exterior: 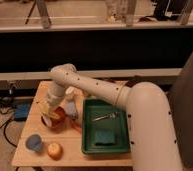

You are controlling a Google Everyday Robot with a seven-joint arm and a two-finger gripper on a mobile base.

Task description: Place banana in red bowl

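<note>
The pincer [51, 111] sits low over the red bowl [58, 119] on the desk [36, 96], with the banana [44, 107] beside it. Whether the pincer is open or closed cannot be told.

Pretty chunky arm [105, 92]: smooth off-white shells, fat rounded joints, tiny dark dots scattered along the links. The gripper [51, 111] is found low over the red bowl [59, 120].

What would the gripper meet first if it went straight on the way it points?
Probably the red bowl: the gripper points down directly over it, though depth is unclear.
</note>
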